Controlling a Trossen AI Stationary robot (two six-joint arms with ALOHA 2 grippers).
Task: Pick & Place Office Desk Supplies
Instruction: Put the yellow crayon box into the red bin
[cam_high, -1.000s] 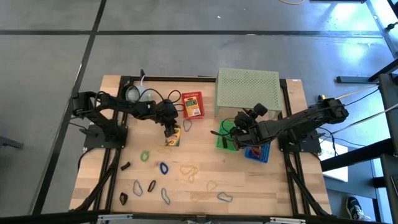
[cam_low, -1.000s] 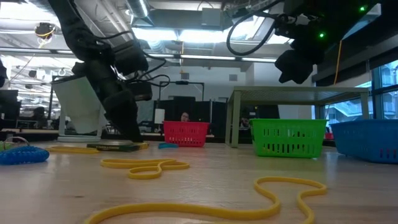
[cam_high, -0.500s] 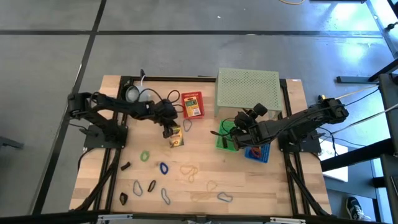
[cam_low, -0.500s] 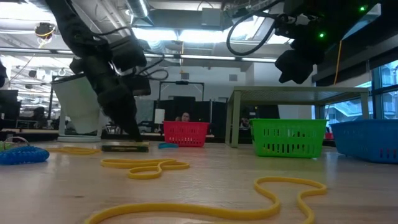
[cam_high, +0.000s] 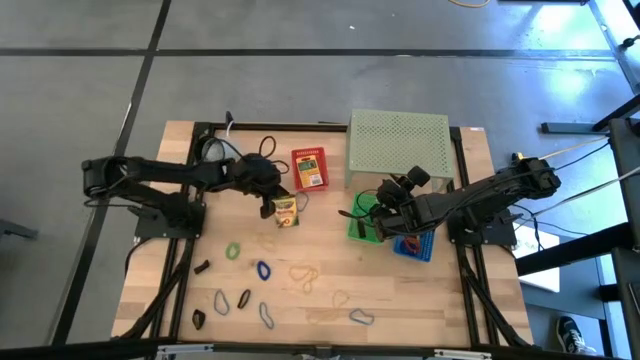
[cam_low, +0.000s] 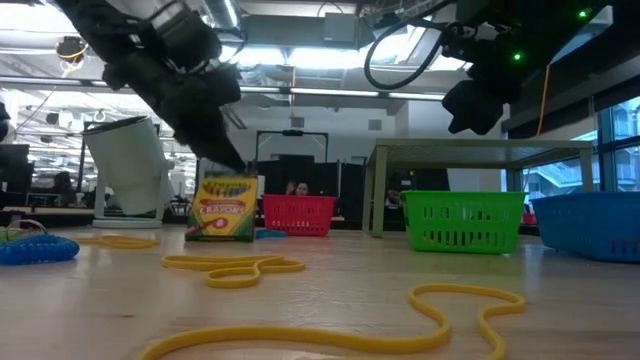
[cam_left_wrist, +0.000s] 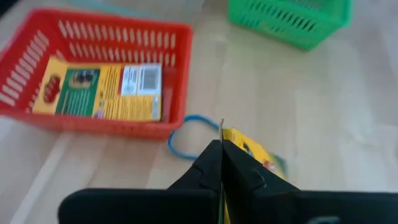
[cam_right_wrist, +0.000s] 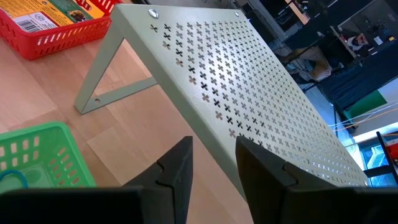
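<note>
Near the middle of the table (cam_high: 400, 300), the left gripper (cam_high: 268, 203) holds the small yellow box (cam_high: 286, 212) by its top edge; its fingers (cam_left_wrist: 211, 163) are pressed tight on the thin edge of the box, as the left wrist view shows; from the low view the box stands upright with its bottom edge at the table, and its printed front faces the camera; the red basket (cam_high: 309, 168) sits just behind the box, with a flat printed card inside it; a blue loop (cam_left_wrist: 183, 134) lies on the wood between the basket and the box; the right gripper (cam_high: 378, 215) hangs over the green basket (cam_high: 362, 226), beside the pale green stand (cam_high: 398, 146); its fingers (cam_right_wrist: 177, 167) are spread apart with nothing between them; the blue basket (cam_high: 415, 247) sits under the right arm, next to the green one; more loops lie on the front part of the table; a green loop (cam_high: 233, 250) and a dark blue loop (cam_high: 263, 270) lie near the left side, and yellow loops (cam_high: 305, 274) lie close to the middle; small dark clips (cam_high: 202, 268) lie near the front left corner; a pale round cup (cam_low: 128, 168) stands far back on the left in the low view.
</note>
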